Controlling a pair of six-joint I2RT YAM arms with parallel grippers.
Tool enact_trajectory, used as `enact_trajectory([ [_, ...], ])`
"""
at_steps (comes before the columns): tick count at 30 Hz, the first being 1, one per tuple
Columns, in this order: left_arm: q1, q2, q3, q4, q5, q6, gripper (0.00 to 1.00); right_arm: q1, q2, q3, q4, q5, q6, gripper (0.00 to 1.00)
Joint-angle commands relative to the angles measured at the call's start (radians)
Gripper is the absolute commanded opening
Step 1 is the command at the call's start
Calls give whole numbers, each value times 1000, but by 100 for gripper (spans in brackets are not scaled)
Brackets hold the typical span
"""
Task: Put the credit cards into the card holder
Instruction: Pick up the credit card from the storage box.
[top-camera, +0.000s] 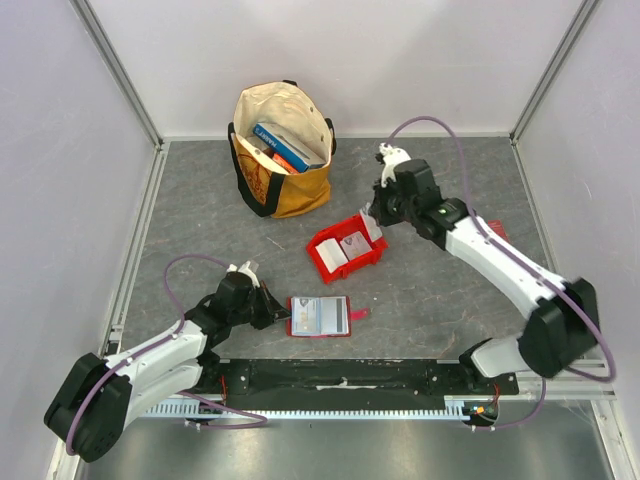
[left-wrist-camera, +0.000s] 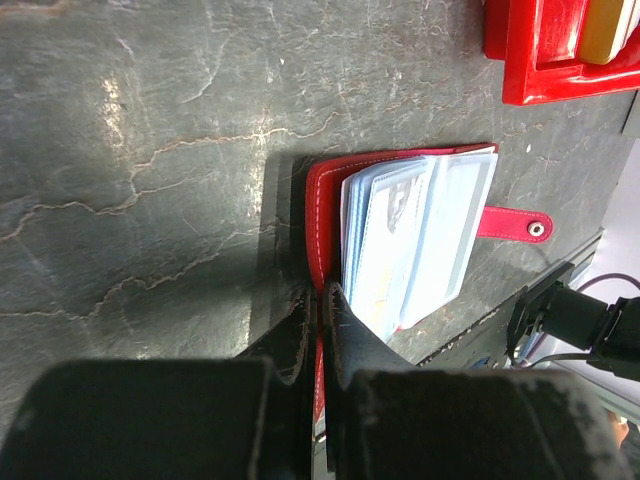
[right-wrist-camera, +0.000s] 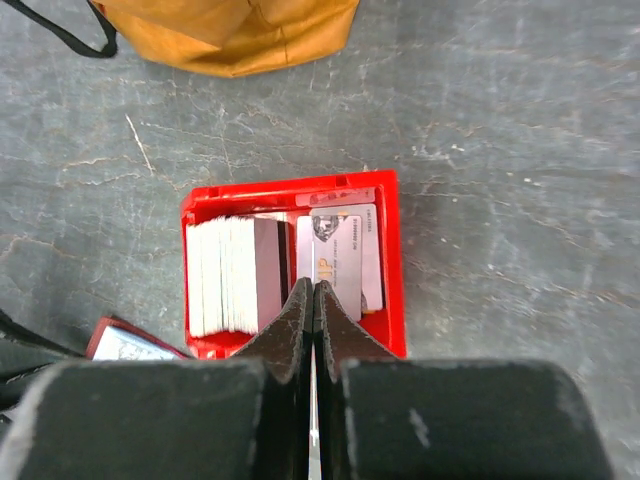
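the right end effector (right-wrist-camera: 313, 292) hangs clenched over the far right end of the bright red plastic bin (right-wrist-camera: 290, 190), so the right arm is nearer. inside the bin, white credit cards (right-wrist-camera: 230, 275) stand on edge in a stack to one side of its tips. pale printed cards lie flat, overlapping, on the other side, long axes parallel to the finger seam. a pale sliver in that seam is a pinched card. the dark red leather-like card holder (top-camera: 318, 316) lies open on the grey tabletop (top-camera: 430, 300), near-left of the bin, its cover edge grasped by the left end effector (left-wrist-camera: 320, 300).

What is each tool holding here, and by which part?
Left tool pinches the wallet by its red cover's edge. Right tool is shut over the red bin; it pinches a thin pale card between its fingers.
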Motion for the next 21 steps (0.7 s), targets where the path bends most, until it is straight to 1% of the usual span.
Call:
enact_trajectory([
  [1,-1,6,33,36,9,14,2,18,-175,-72,-114,94,-33,0],
  [4,-1,5,33,36,14,16,2,61,-281,-150,-186,151,-1,0],
  [7,-1,0,32,36,15,13,2,163,-347,-240,-226,229,65,0],
  [9,-1,0,32,36,14,13,2,235,-377,-300,-228,327,134,0],
  [13,-1,5,33,36,18,13,2,306,-389,-420,-173,417,256,0],
  [15,-1,6,35,33,23,13,2,323,-381,-470,-127,430,296,0],
  [21,-1,5,35,30,21,13,2,362,-338,-550,-25,481,378,2],
])
